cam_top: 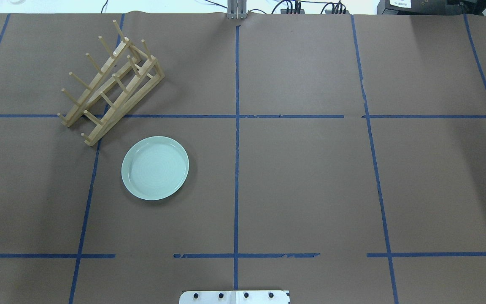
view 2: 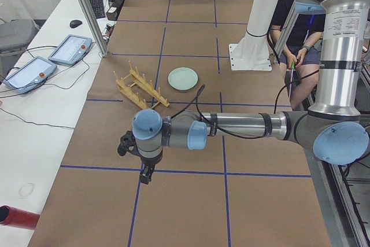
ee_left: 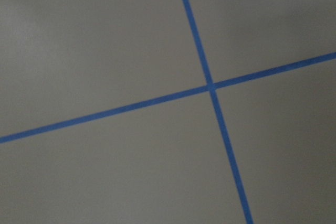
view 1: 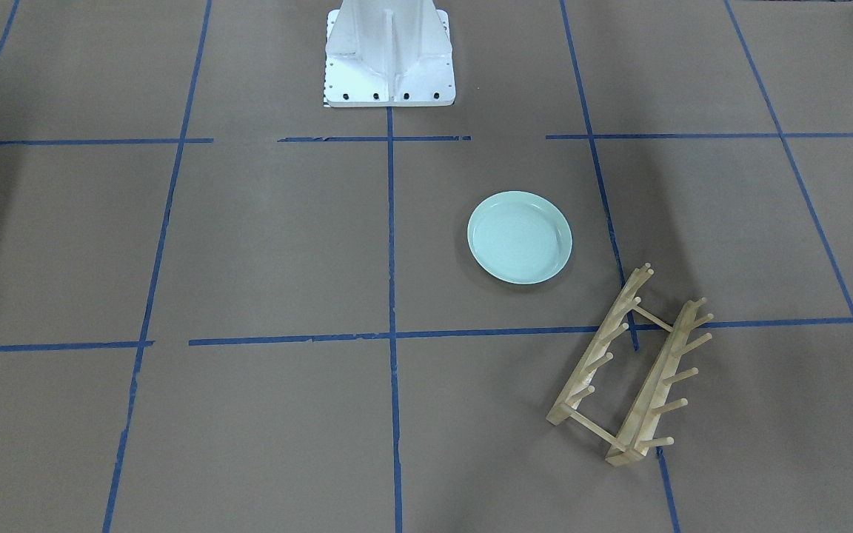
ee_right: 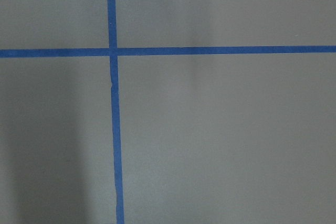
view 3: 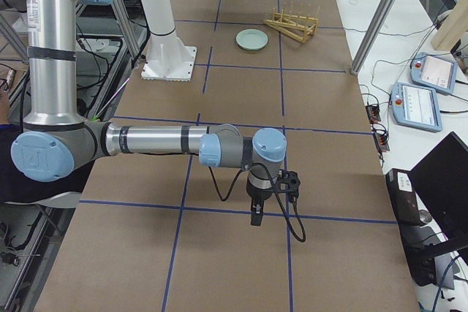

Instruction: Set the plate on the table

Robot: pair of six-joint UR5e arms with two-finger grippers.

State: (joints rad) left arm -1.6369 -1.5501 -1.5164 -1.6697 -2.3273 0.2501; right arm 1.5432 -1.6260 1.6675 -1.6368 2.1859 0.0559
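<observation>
The round, glossy, pale mint-green plate (cam_top: 155,168) with a raised rim lies flat on the brown desk (cam_top: 310,177), near the wooden peg rack (cam_top: 110,82). Whether the jaws of the left gripper (view 2: 145,176) and right gripper (view 3: 255,218) are apart or together, I cannot tell.

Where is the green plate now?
In the overhead view the plate lies flat on the left half of the table, near the wooden rack, not touching it.

The left gripper (view 2: 146,176) and the right gripper (view 3: 254,217) show only in the side views, too small to tell how their jaws stand. The robot's white base (view 1: 389,66) is cut off by the front view's top edge and the overhead view's bottom edge.
</observation>
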